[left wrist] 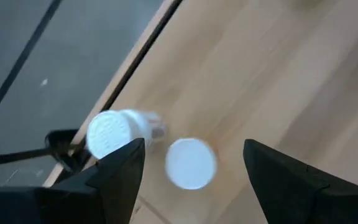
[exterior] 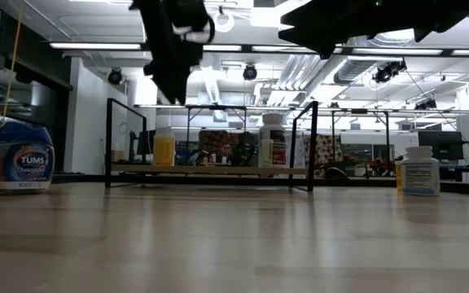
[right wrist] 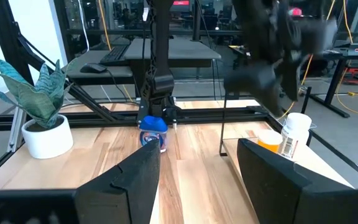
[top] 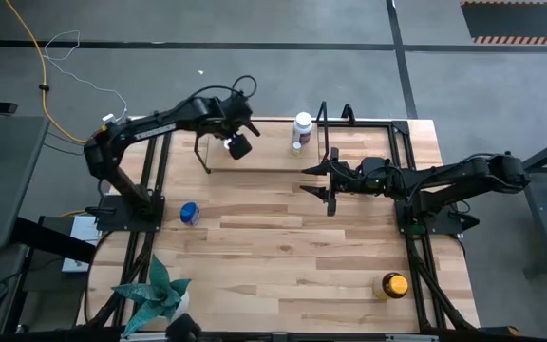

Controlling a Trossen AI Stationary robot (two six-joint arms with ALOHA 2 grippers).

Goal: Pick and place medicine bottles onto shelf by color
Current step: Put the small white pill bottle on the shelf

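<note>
High view: my left claw (top: 239, 144) hangs spread and empty above the shelf's (top: 254, 169) left end, over an upright bottle there. The blue bottle (top: 189, 214) stands on the worktop (top: 283, 247) before the shelf, nearer this arm. My right claw (top: 329, 180) waits apart, empty.

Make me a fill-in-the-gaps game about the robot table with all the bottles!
1. The Tums bottle on the table is coloured ____.
2. The left pincer hangs over the shelf with its fingers ____.
3. The teal plant sits in a ____ pot.

Missing words: blue; open; white
</note>
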